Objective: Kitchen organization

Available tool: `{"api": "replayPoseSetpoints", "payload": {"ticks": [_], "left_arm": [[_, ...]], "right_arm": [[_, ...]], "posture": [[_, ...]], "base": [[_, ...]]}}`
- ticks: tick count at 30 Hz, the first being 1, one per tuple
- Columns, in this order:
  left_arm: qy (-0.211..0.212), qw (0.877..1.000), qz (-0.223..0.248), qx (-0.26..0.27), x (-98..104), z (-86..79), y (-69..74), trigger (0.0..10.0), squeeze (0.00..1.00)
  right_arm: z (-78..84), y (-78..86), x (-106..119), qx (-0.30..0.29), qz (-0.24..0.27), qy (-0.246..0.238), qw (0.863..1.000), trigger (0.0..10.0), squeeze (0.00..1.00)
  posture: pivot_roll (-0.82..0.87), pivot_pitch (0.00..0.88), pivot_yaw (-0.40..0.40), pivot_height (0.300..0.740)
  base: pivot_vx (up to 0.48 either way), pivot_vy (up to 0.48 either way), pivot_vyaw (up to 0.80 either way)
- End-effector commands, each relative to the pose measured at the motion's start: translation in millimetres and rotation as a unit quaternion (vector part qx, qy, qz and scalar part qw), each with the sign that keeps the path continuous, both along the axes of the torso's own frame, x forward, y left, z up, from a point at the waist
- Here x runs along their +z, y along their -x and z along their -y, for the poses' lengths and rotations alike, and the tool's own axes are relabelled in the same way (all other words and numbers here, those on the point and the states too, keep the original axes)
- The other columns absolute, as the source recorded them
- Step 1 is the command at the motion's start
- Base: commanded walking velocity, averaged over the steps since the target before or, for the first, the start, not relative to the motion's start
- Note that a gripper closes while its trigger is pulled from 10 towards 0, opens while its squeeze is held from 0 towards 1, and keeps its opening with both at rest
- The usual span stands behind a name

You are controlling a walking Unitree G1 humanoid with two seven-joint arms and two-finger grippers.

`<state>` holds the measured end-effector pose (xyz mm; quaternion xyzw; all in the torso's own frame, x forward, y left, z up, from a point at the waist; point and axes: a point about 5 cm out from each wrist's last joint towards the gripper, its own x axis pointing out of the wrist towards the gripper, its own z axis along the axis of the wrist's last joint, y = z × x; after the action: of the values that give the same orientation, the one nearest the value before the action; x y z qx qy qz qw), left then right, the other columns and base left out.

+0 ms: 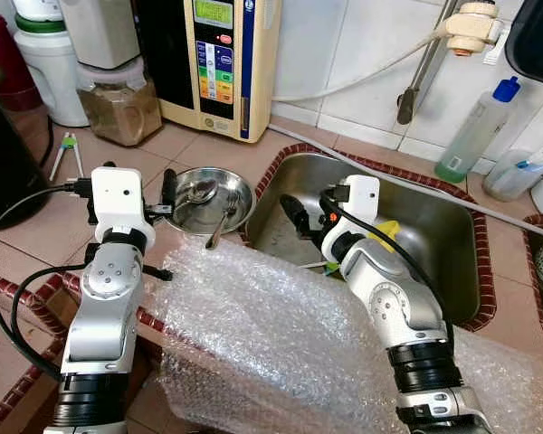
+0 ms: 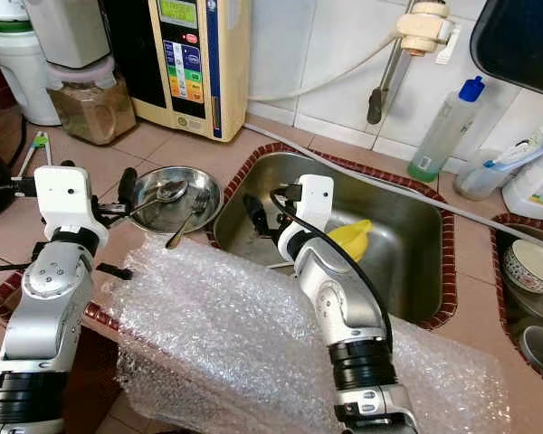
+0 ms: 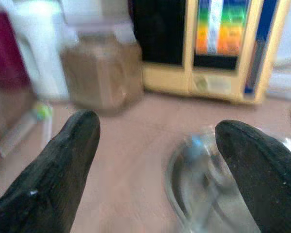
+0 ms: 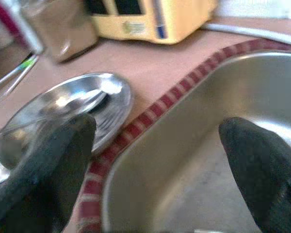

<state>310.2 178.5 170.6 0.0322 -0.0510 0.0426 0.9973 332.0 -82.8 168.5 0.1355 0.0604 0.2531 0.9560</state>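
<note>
**Both grippers open at the sink's left edge**

The left gripper (image 1: pixel 167 192) hangs with its black fingers (image 3: pixel 63 165) spread apart and empty, at the left rim of a steel bowl (image 1: pixel 240 192) on the tiled counter (image 1: pixel 176 145). A spoon and a fork lie in the bowl, one handle sticking out over the near rim.

The right gripper (image 1: pixel 294 215) is also open and holds nothing. It sits above the left part of the steel sink (image 1: pixel 452 235), just right of the bowl, with the sink's red-striped edge between them. A yellow object (image 2: pixel 355 237) lies in the sink beside the right arm; what it is cannot be told.

A sheet of bubble wrap (image 1: pixel 271 334) spreads over the near counter edge, beneath the right forearm.

Farther off, a cream water machine (image 1: pixel 222 63) with a coloured panel stands against the tiled wall, a jar of brown powder (image 1: pixel 119 107) to its left. A clear bottle with a blue cap (image 1: pixel 478 131) stands beyond the sink on the right. At the far right, a patterned bowl (image 2: pixel 528 264) sits in a second basin.
</note>
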Motion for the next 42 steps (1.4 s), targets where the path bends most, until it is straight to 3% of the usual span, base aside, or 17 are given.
{"api": "replayPoseSetpoints", "payload": {"ticks": [1,7,18,19,20,21,30,42], "left_arm": [[0.018,0.999,-0.031,-0.006,-10,5.8,0.6,10.0,0.00],[0.065,0.996,-0.058,0.000,-18,8.6,0.8,10.0,0.00],[0.098,0.992,-0.080,0.012,-21,6.2,-2.1,10.0,0.00],[0.100,0.992,-0.081,0.013,-21,6.0,-2.1,9.3,0.00],[0.103,0.991,-0.082,0.015,-21,5.7,-2.0,0.6,0.00],[0.110,0.990,-0.085,0.013,-22,6.2,-2.0,0.0,0.00],[0.165,0.981,-0.101,0.008,-23,9.9,-3.6,0.0,0.00],[0.176,0.980,-0.096,0.020,-18,4.7,-5.4,0.0,0.00]], "right_arm": [[-6.3,6.1,9,0.036,0.018,-0.002,0.999,10.0,0.00],[-17.5,21.8,10,0.111,0.023,0.017,0.993,10.0,0.00],[-18.0,31.2,0,0.146,0.010,0.055,0.988,10.0,0.00],[-18.2,32.0,-1,0.150,0.010,0.057,0.987,10.0,0.00],[-19.0,33.4,-1,0.157,0.009,0.058,0.986,10.0,0.00],[-19.4,34.3,-1,0.162,0.009,0.058,0.985,10.0,0.00],[-20.9,39.1,-7,0.185,-0.001,0.077,0.980,10.0,0.00],[-20.5,33.9,-9,0.171,-0.004,0.087,0.981,10.0,0.00]], "posture": [[0.15,0.094,-0.068,0.740],[0.14,0.091,-0.066,0.740],[0.14,0.088,-0.065,0.740],[0.14,0.087,-0.064,0.740],[0.14,0.087,-0.063,0.740],[0.14,0.087,-0.063,0.740],[0.14,0.084,-0.060,0.740],[0.15,0.075,-0.056,0.740]], "base": [[0.000,0.000,0.00],[0.000,0.000,0.00],[0.000,0.000,0.00],[0.000,0.000,0.00],[0.000,0.000,0.00],[0.000,0.000,0.00],[0.000,0.000,0.00],[0.000,0.000,0.00]]}}
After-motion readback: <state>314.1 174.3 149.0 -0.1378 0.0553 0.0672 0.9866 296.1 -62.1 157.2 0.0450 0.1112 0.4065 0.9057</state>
